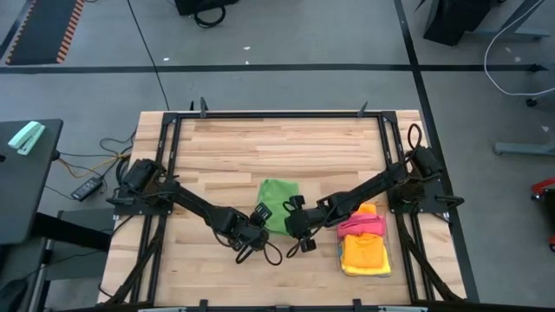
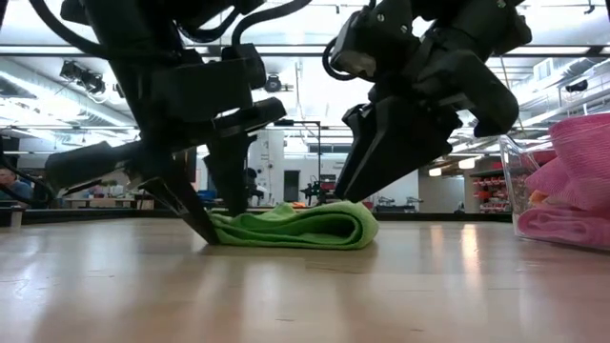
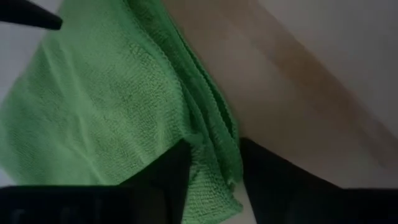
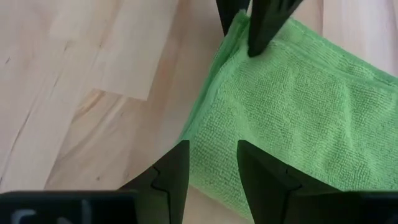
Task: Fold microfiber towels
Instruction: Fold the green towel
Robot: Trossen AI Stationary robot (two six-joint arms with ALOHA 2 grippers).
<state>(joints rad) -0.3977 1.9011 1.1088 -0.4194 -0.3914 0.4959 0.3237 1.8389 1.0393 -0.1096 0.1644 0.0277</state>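
A green microfiber towel [image 1: 278, 199] lies folded in several layers on the wooden table's middle, its rounded fold [image 2: 366, 225] toward the right. My left gripper [image 1: 258, 222] slants down at the towel's near left corner. It is open, a finger on either side of the layered edge [image 3: 214, 163], and one fingertip [image 2: 204, 232] is down at the table. My right gripper [image 1: 294, 227] is at the towel's near right part, open. More towels, pink [image 1: 362, 226] and orange [image 1: 364, 251], lie in the clear bin [image 2: 509, 181] at the right. My left gripper straddles the towel's layered edge [image 3: 219, 149] near its near left corner, slanting down from the left. The fingers touch the cloth. My right gripper has the towel's near edge [image 4: 213, 155] between its two fingers, beside a corner, and slants down from the right. How many layers it has does not show. The towel lies flat on the table.
The clear bin [image 1: 383, 260] with its stacked towels stands near the table's right near corner, close to my right arm. A dark metal frame [image 1: 277, 113] runs around the table. Bare wood lies far of the towel and at the near left.
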